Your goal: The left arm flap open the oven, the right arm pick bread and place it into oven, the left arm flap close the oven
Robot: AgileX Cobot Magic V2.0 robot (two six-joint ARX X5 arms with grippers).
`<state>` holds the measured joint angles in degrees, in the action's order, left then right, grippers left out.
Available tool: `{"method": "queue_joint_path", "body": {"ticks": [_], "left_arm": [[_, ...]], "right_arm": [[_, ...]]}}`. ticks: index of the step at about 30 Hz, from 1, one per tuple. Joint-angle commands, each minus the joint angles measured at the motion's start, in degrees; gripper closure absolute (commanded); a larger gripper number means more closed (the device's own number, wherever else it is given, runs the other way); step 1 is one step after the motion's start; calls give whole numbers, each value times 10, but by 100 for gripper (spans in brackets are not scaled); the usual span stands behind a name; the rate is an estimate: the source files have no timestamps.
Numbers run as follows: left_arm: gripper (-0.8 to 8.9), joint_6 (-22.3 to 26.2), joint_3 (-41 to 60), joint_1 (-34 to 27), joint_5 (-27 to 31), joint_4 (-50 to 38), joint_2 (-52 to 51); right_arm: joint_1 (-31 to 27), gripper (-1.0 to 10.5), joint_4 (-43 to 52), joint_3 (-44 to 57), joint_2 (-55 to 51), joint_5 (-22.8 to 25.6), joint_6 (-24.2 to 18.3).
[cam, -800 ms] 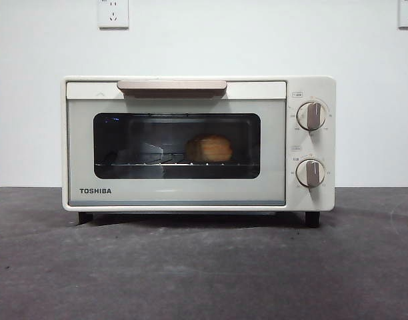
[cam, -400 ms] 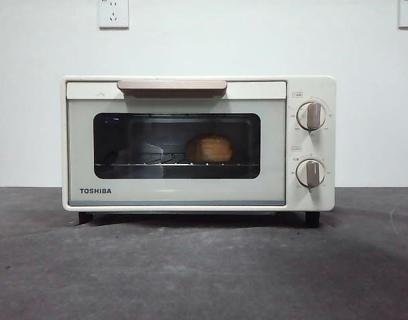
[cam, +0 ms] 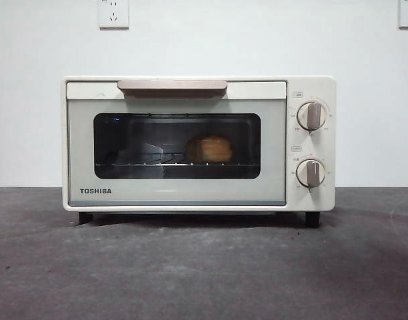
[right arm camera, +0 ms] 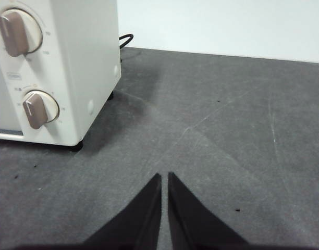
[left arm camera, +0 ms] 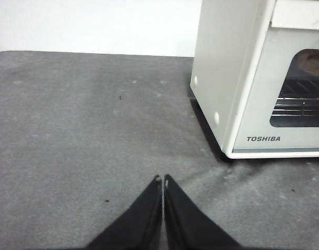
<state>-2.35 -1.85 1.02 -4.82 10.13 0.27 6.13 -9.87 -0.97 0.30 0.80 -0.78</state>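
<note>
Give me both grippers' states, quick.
Left gripper: closed, empty, over the table beside the oven.
Right gripper: closed, empty, over the table on the oven's knob side.

**Grey tabletop, one oven**

A dark grey, matte table [cam: 204,267] with faint scuffs and specks carries the cream-white oven [cam: 177,193], which stands upright on its black feet [cam: 313,219] towards the back edge, near the white wall. A black cable [right arm camera: 125,39] trails behind it.

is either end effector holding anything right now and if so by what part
Nothing is held: the left end effector and right end effector are both shut and empty.
</note>
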Motion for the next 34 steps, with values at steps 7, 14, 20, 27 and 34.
{"method": "queue_joint_path", "body": {"ticks": [7, 14, 20, 27, 34], "left_arm": [[803, -1, 10, 1, 0, 5, -1], [802, -1, 10, 1, 0, 5, -1], [802, -1, 10, 1, 0, 5, -1], [802, -1, 10, 1, 0, 5, -1], [802, -1, 10, 1, 0, 5, -1]], "right_arm": [[-12, 928, 0, 4, -1, -10, -15], [-12, 928, 11, 4, -1, -8, -15], [-12, 928, 11, 4, -1, -8, -15], [-12, 929, 11, 4, -1, -8, -15], [-12, 929, 11, 4, -1, -8, -15]]}}
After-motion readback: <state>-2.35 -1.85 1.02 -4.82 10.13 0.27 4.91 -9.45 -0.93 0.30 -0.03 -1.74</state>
